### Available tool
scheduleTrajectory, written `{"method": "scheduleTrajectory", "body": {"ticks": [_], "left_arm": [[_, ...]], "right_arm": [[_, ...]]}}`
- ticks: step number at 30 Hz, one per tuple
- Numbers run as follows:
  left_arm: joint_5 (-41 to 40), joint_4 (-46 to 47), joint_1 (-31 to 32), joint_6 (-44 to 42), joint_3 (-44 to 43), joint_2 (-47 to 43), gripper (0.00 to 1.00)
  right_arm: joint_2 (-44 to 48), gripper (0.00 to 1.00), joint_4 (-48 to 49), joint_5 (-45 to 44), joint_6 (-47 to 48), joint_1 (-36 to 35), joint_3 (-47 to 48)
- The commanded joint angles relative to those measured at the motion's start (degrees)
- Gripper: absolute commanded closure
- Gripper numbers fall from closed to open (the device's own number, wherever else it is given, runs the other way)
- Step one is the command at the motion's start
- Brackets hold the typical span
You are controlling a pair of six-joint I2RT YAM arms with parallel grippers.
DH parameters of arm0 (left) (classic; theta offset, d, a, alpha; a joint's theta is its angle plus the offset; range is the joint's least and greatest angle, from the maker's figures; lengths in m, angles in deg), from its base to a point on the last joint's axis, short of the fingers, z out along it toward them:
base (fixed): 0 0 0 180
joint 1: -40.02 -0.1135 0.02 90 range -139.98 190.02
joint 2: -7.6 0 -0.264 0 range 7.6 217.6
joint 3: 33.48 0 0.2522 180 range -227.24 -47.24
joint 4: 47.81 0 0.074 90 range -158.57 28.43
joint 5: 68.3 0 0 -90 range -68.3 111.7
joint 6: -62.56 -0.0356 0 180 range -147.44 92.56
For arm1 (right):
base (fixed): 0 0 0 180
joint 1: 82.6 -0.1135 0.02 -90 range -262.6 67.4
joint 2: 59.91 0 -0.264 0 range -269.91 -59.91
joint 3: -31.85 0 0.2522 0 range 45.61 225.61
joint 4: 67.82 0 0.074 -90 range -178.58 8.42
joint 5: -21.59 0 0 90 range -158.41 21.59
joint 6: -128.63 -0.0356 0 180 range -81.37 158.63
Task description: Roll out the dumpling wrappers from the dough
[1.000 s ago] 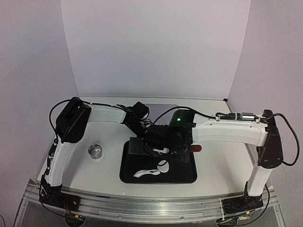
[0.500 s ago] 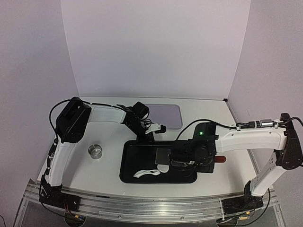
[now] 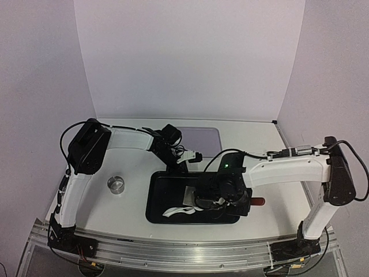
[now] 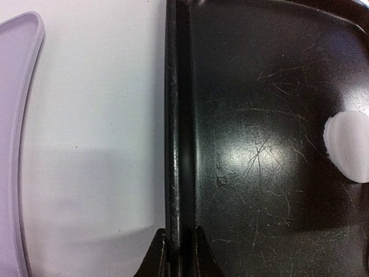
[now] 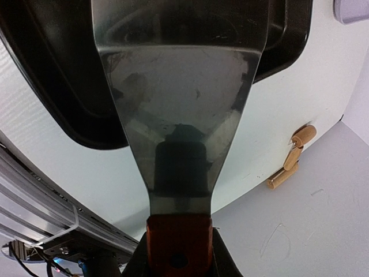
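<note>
A black tray (image 3: 164,193) lies in the middle of the table. My left gripper (image 3: 177,165) (image 4: 179,231) is shut on the tray's far left rim (image 4: 176,115). One round white dumpling wrapper (image 4: 349,145) rests on the tray floor. A ragged strip of dough (image 3: 176,211) lies near the tray's front edge. My right gripper (image 3: 222,199) (image 5: 179,248) is shut on the red handle (image 5: 177,242) of a metal scraper. Its wide blade (image 5: 179,86) (image 3: 193,195) reaches over the tray and covers the wrapper in the top view.
A lavender tray (image 3: 202,141) (image 4: 17,144) sits behind the black one. A small metal cup (image 3: 116,184) stands to the left on the white table. Small wooden pegs (image 5: 291,157) lie past the table's edge in the right wrist view.
My right arm swung the scraper from the tray's far side out to the right, then back left over the tray's near middle. The left gripper and the dough strip stayed put.
</note>
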Motion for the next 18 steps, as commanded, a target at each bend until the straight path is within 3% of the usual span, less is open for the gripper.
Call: {"method": "scheduleTrajectory", "body": {"ticks": [1, 18], "left_arm": [[-4.1, -0.6, -0.2, -4.3, 0.9, -0.2, 1.0], [-3.5, -0.5, -0.8, -4.1, 1.1, 0.1, 1.0]], "right_arm": [[-3.5, 1.0, -8.5, 2.1, -5.8, -0.9, 7.1], [-11.3, 1.0, -7.1, 6.2, -16.2, -2.7, 11.3]]}}
